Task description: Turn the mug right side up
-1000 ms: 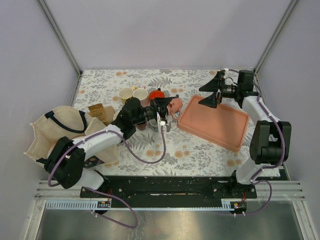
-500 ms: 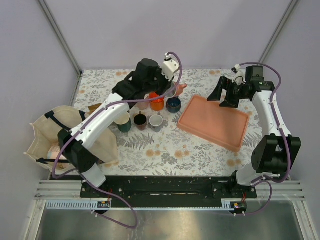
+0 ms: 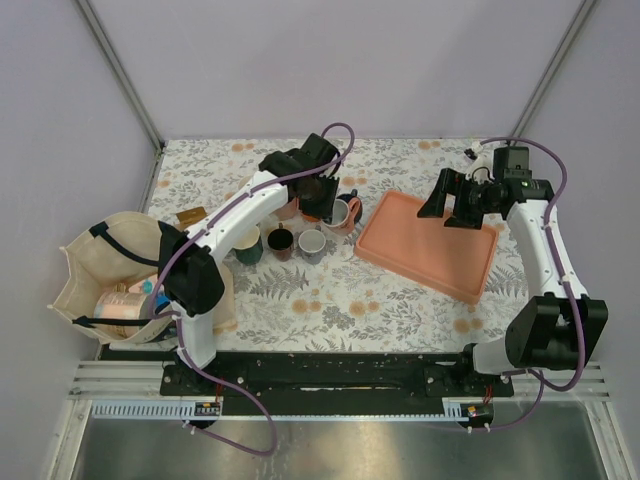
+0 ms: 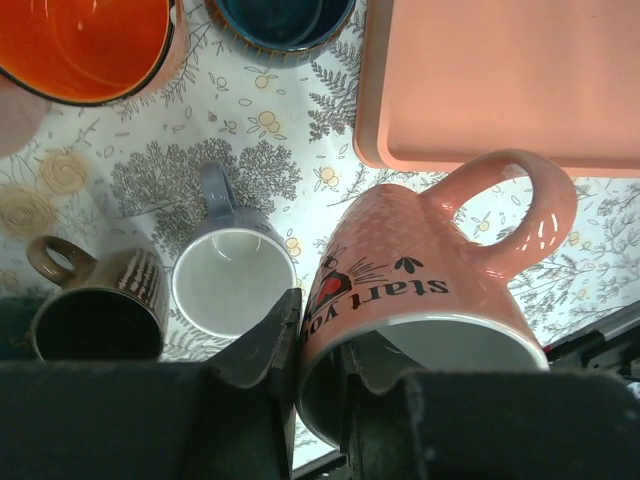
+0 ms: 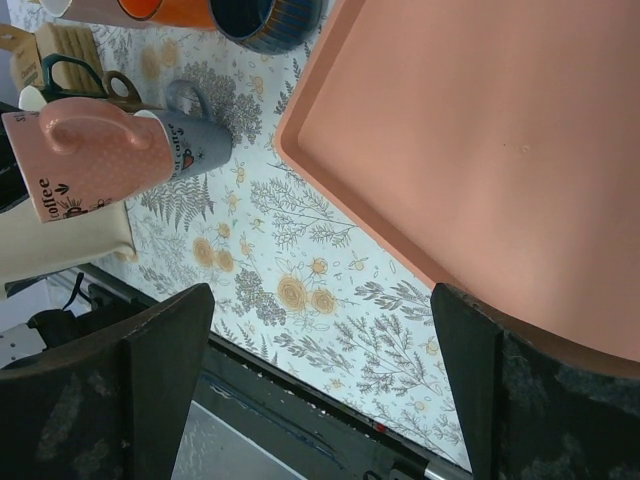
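Observation:
The pink mug with dark lettering hangs in my left gripper just left of the salmon tray. Its white inside faces up in the top view. In the left wrist view the mug is tilted with its handle toward the tray. My left gripper is shut on its rim, one finger inside and one outside. The mug also shows in the right wrist view. My right gripper is open and empty over the tray's far part, and its jaws stand wide apart in the right wrist view.
A grey mug and a brown mug stand upright below the held mug. An orange mug and a dark blue mug stand behind them. A green mug and a canvas tote bag are at the left.
My left arm swung up and to the back with the pink mug, then came down beside the tray with the mug's mouth now up. My right gripper shifted slightly over the tray.

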Controlling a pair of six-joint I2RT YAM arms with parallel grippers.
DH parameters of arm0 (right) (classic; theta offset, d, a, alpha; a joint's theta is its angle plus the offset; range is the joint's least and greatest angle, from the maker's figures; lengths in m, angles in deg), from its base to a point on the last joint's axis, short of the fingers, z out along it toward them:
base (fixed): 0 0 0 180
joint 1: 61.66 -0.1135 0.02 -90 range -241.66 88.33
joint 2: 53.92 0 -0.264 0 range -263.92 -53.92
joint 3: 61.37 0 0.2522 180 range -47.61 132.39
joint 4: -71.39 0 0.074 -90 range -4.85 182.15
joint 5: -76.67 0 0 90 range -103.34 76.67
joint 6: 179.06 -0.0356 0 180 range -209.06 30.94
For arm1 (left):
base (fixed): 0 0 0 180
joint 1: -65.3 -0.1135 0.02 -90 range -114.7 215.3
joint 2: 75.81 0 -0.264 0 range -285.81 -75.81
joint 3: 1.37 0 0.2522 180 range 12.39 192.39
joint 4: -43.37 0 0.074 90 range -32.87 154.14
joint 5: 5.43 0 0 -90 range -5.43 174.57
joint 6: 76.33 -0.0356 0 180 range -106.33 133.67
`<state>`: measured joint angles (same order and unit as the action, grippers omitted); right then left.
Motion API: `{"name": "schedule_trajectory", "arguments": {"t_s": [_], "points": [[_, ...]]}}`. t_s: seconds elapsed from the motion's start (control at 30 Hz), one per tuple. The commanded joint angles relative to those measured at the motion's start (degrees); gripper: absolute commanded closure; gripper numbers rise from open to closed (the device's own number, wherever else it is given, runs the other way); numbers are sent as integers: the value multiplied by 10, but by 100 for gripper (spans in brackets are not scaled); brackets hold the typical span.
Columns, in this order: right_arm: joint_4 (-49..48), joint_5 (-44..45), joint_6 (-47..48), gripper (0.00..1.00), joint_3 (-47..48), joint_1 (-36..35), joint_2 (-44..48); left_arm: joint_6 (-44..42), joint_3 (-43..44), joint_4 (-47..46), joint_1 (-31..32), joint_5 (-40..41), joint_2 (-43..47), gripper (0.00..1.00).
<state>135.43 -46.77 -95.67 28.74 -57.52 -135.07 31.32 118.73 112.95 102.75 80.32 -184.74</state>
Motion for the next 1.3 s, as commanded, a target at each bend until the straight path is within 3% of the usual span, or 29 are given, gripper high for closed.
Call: {"name": "schedule_trajectory", "arguments": {"t_s": [0.0, 0.27, 0.5, 0.6, 0.97, 1.27], "points": [[-27, -3, -19, 0, -27, 1, 7, 76, 6, -14, 0, 3, 5, 100], [-68, 7, -41, 0, -29, -86, 32, 182, 15, -25, 1, 67, -23, 100], [-167, 13, -99, 1, -11, -167, 10, 207, 25, -33, 1, 80, -32, 100], [-202, 18, -156, 10, -6, -185, -10, 212, 22, -35, 0, 94, -30, 100], [-190, 153, -188, 25, 41, -273, -61, 243, 19, -29, 1, 118, -32, 100], [-203, 198, -200, 30, 67, -305, -99, 259, 28, -33, 0, 103, -32, 100]]}}
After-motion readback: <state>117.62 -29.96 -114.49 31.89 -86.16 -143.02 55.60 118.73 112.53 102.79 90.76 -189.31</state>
